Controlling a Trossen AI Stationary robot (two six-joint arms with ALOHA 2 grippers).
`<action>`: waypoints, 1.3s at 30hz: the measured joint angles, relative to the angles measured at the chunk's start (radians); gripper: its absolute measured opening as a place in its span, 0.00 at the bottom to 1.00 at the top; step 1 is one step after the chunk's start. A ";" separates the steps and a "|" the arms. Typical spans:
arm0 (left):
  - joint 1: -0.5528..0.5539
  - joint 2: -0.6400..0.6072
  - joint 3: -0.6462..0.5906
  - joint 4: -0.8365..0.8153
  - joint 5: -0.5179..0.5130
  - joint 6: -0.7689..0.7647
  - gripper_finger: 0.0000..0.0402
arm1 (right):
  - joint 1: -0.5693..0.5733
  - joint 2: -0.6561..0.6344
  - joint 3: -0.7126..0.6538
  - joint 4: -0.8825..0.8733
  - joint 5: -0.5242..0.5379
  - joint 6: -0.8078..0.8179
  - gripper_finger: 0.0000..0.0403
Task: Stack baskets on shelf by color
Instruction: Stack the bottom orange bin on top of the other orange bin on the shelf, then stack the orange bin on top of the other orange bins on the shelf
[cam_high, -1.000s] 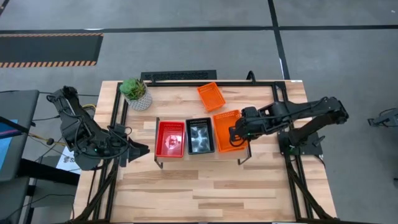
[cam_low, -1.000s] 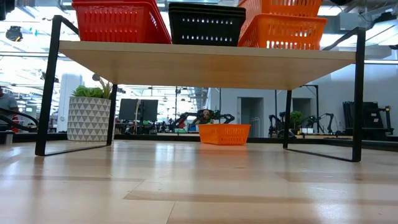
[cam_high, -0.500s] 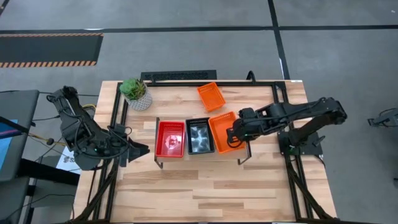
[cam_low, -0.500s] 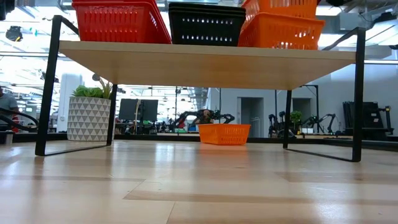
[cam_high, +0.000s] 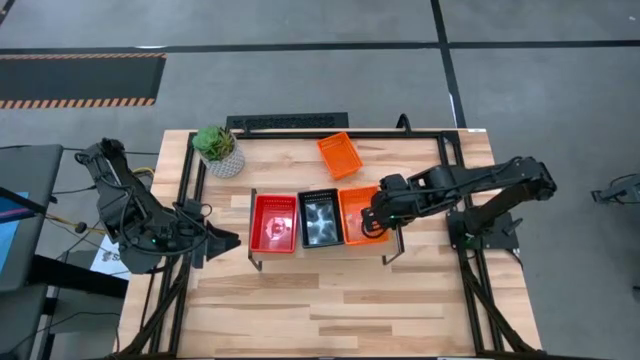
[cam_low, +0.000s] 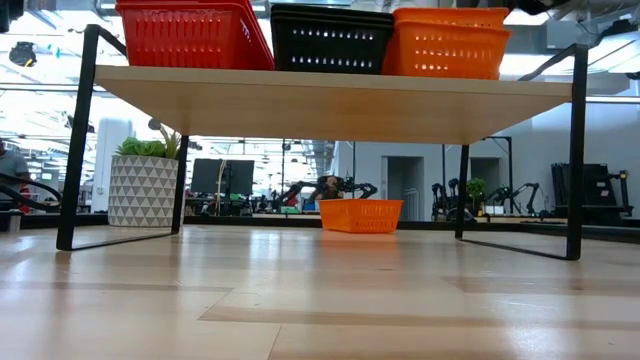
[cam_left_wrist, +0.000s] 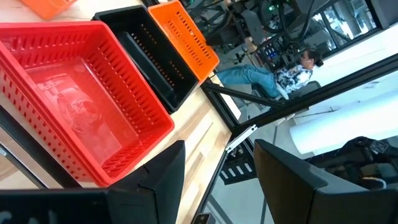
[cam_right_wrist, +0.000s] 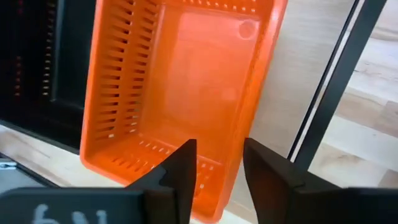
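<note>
shelf (cam_high: 320, 249): low wood board on thin black legs, middle of the table (cam_high: 330, 310). Three stacks on it, side by side.
red stack (cam_high: 274, 222): left end of shelf.
black stack (cam_high: 321, 219): middle, touching the red one and the orange one.
orange stack (cam_low: 446, 44): right end of shelf. In low view two nested orange baskets, top one sits level.
loose orange basket (cam_high: 339, 155): on the table behind the shelf, turned at an angle, well apart from the stacks. I judge it is the last one to bring.
right pincer (cam_right_wrist: 214, 168): over the right long-side rim of the orange stack. Fingers stand apart, one each side of the rim wall, w/ a gap visible, so it does not grip.
left pincer (cam_left_wrist: 217, 168): waits at left of the table, near the red stack, fingers apart, holds nothing.
plant pot (cam_high: 220, 152): back left corner, not part of the job.
handling (my judgment): baskets look light, thin mesh plastic, a bit flexible, smooth. Light pinch is enough; hard squeeze may bend the wall.
where to hold (my judgment): a long side rim, one finger inside, one outside. Keep it level so it nests in the stack w/o catching.
</note>
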 joint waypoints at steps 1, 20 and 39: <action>0.000 0.000 0.000 0.000 0.001 0.000 0.44 | 0.000 -0.003 0.000 -0.001 0.000 -0.009 0.39; 0.000 -0.109 0.000 0.001 0.043 0.090 0.44 | -0.269 -0.115 0.109 0.000 0.113 -0.271 0.46; 0.000 -0.395 0.000 -0.023 -0.462 0.249 0.44 | -0.831 0.274 0.108 0.224 -0.212 -1.044 0.49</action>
